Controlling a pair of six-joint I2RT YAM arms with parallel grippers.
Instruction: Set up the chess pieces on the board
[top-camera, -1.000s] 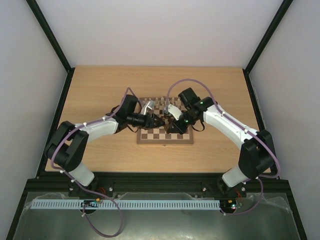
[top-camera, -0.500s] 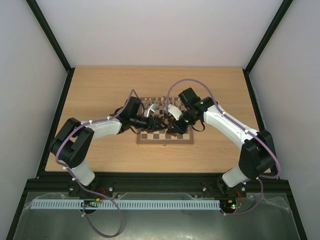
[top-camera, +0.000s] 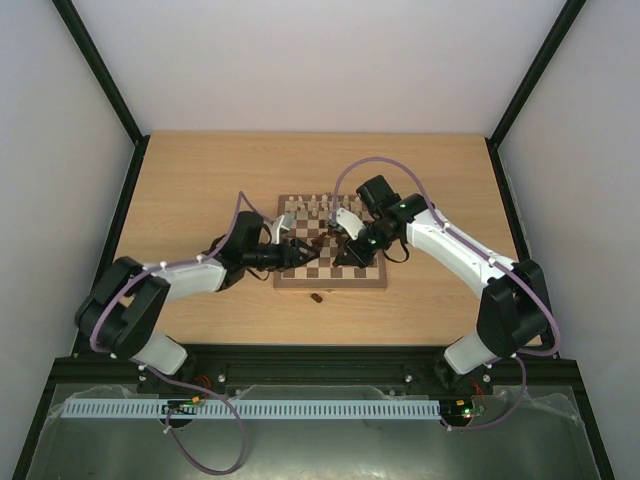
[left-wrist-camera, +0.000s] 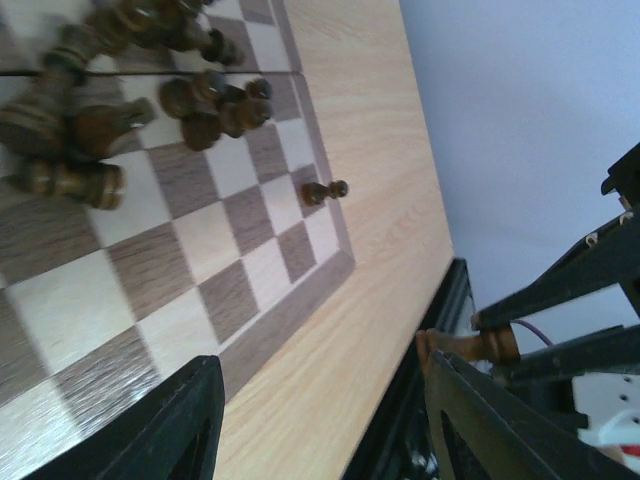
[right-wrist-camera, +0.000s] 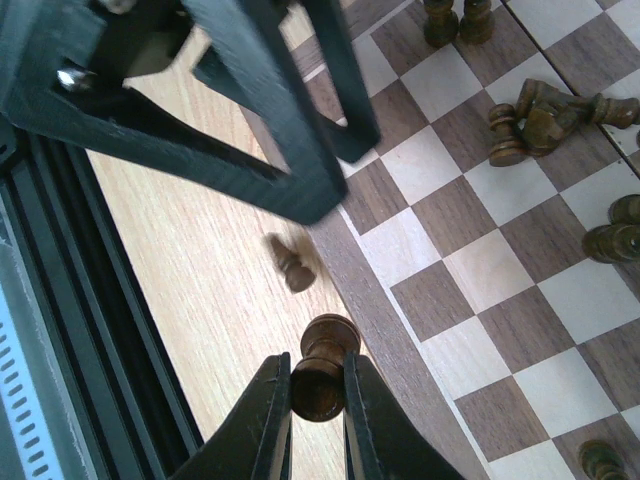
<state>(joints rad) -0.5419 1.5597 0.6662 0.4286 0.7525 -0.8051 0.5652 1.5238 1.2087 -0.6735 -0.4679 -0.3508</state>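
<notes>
My right gripper is clamped on a dark piece. The round end of the piece sticks out past the fingertips. Just beyond it, a loose dark piece lies on the table, close beside the rim of the board.

My left gripper has its fingers wide apart with nothing between them. It hangs over the left side of the board, facing my right gripper. Ahead of the left fingers, a bunch of dark pieces lies tipped over on the squares. One small dark pawn stands alone on a square by the rim. Cream pieces stand along the board's far edge, beyond both grippers.
</notes>
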